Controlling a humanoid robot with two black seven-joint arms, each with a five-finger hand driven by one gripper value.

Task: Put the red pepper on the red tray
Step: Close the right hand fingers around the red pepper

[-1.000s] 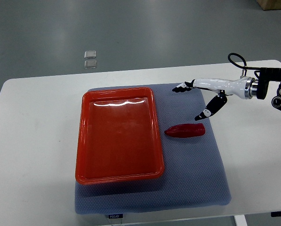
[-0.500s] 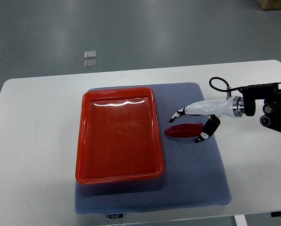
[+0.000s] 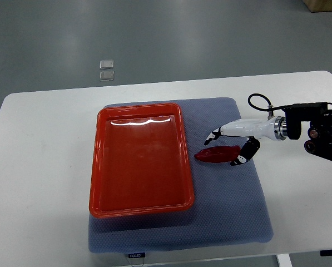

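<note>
A red pepper lies on the blue-grey mat, just right of the red tray, which holds nothing. My right hand comes in from the right edge and hovers over the pepper. Its fingers reach past the pepper's far side with a gap to it. The thumb sits at the pepper's near right end, close to or touching it. The hand is open around the pepper and the pepper still rests on the mat. The left arm does not show.
The mat lies on a white table. Two small clear squares lie on the grey floor beyond the table's far edge. The right forearm and its black wrist housing sit over the table's right side.
The right hand came down and left from above the mat's far right to straddle the pepper. In the last half second it shifted a little. The pepper has not moved.
</note>
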